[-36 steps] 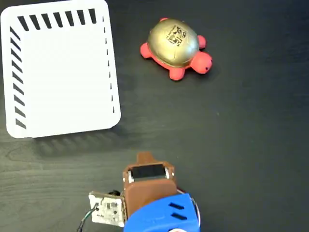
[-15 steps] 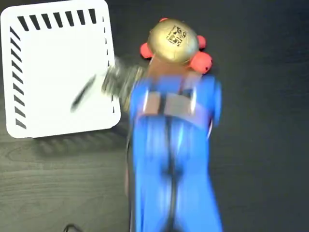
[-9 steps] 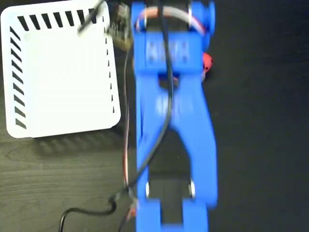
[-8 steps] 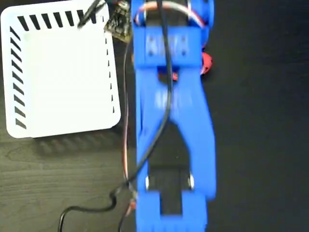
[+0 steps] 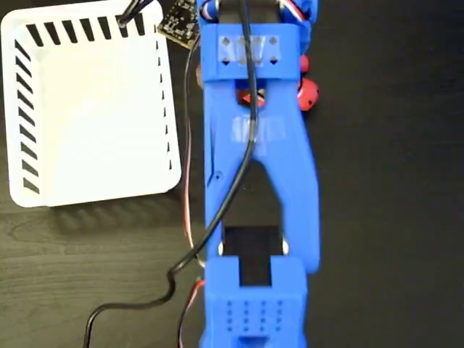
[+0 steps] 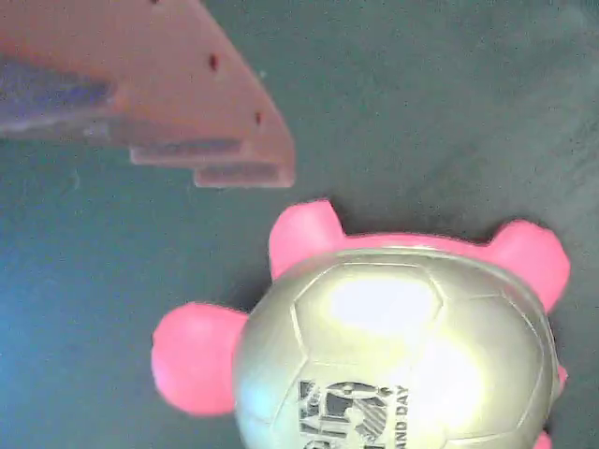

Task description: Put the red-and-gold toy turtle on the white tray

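Observation:
The red-and-gold toy turtle fills the lower wrist view, with its gold shell, black print and coral feet on the dark table. In the fixed view my blue arm covers it, and only red bits show at the arm's right edge. One orange finger of my gripper shows at the upper left of the wrist view, just above the turtle and apart from it. The other finger is out of frame, and nothing is gripped. The white tray lies at the upper left, with nothing in it.
A small circuit board sits on the arm by the tray's top right corner. Black and red cables trail from the arm to the bottom edge. Dark tabletop stretches to the right of the arm.
My arm has stretched upward in the fixed view and now covers the turtle, which was in full sight a second ago. The turtle and tray have not moved.

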Available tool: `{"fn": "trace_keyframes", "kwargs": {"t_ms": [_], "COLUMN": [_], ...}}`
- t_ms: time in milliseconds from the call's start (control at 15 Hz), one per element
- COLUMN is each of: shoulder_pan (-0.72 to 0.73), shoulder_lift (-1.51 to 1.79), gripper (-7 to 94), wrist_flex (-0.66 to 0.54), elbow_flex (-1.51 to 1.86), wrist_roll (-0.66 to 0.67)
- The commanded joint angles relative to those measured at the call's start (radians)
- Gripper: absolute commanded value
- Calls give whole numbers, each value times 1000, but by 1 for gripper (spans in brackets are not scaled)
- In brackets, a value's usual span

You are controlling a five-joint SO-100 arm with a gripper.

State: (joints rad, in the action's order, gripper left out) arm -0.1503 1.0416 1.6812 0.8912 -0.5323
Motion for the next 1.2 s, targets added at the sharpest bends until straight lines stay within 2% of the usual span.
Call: {"fn": "trace_keyframes", "kwargs": {"t_ms": [0, 67, 200, 933, 1133], "shoulder_pan": [-20, -25, -32, -35, -40], "shoulder_lift": [-26, -55, -112, -368, -402], "gripper": [73, 74, 73, 73, 65], "wrist_flex": [44, 52, 54, 58, 58], "elbow_flex": [-107, -132, -175, -367, -402], "wrist_roll": [21, 64, 69, 23, 14]}}
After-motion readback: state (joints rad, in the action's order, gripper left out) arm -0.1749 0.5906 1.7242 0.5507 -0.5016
